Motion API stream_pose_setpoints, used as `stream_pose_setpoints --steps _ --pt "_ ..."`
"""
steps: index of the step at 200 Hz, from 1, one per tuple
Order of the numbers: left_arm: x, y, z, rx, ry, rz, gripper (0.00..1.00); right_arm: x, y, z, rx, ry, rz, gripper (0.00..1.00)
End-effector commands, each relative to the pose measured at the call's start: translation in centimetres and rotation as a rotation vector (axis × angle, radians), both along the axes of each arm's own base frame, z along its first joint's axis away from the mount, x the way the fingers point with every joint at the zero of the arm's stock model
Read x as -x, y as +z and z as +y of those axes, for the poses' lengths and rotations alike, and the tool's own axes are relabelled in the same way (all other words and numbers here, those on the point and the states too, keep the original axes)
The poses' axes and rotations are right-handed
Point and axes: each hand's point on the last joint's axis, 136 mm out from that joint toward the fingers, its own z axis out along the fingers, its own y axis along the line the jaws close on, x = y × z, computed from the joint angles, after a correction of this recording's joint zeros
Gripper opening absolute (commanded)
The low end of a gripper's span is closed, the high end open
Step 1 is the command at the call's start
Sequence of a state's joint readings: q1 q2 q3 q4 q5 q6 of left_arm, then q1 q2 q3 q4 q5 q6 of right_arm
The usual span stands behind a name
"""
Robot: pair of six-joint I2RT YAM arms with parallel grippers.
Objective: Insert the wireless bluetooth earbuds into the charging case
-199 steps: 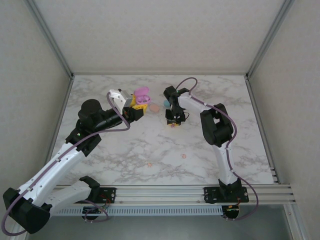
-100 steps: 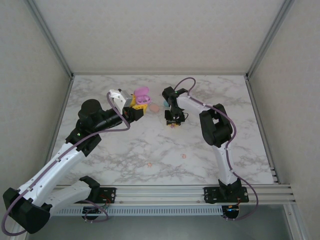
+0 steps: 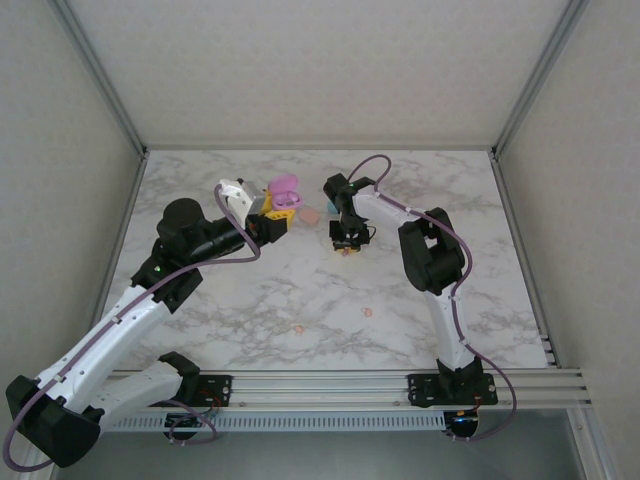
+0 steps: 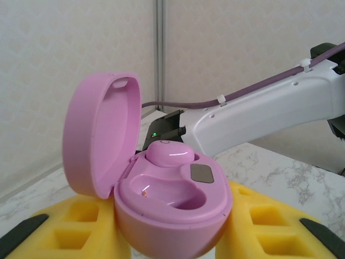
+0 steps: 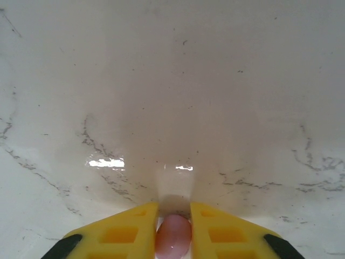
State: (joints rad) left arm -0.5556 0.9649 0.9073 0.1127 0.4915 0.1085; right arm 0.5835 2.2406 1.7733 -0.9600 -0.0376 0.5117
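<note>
Left pincer point(image 4: 172, 229) is clamped on the purple case point(image 4: 172, 210), yellow fingers point(image 4: 75, 224) against both sides of its base. In the top view I see it held above the far-left part of the surface point(image 3: 250, 290). The lid stands open toward the far side. One purple earbud point(image 4: 168, 152) sits in the far pocket; the near pocket is bare.

Right pincer point(image 5: 173, 211) points straight down at the marble, near the middle of the far half. It is drawn narrow around a pink earbud point(image 5: 173, 237), pads touching it on either side. I cannot tell whether the bud is resting on the marble.

Two small orange-pink earbuds point(image 3: 368, 312) lie loose on the near half, well apart from both pincers. A peach case point(image 3: 311, 215) lies between the two pincers.
</note>
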Motion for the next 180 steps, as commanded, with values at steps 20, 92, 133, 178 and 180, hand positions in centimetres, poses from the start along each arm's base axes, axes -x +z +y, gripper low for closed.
stream_pose_setpoints --steps 20,92,133,178,180 --pt "0.0 0.0 -0.3 -0.007 -0.009 -0.008 0.21 0.7 2.3 1.3 -0.077 0.005 -0.032 0.17" --pt "-0.8 -0.8 -0.3 -0.034 0.02 -0.003 0.2 2.7 15.8 2.9 -0.411 0.01 -0.24 0.16" --pt "-1.3 -1.4 -1.0 -0.038 -0.001 0.009 0.2 5.2 25.8 3.2 -0.645 0.041 -0.389 0.16" --pt "-1.8 -1.8 -1.8 -0.03 -0.025 0.014 0.21 7.9 33.9 4.1 -0.906 0.097 -0.486 0.16" --pt "-1.8 -1.8 -1.8 -0.029 -0.026 0.013 0.2 8.0 34.0 4.2 -0.909 0.098 -0.485 0.16"
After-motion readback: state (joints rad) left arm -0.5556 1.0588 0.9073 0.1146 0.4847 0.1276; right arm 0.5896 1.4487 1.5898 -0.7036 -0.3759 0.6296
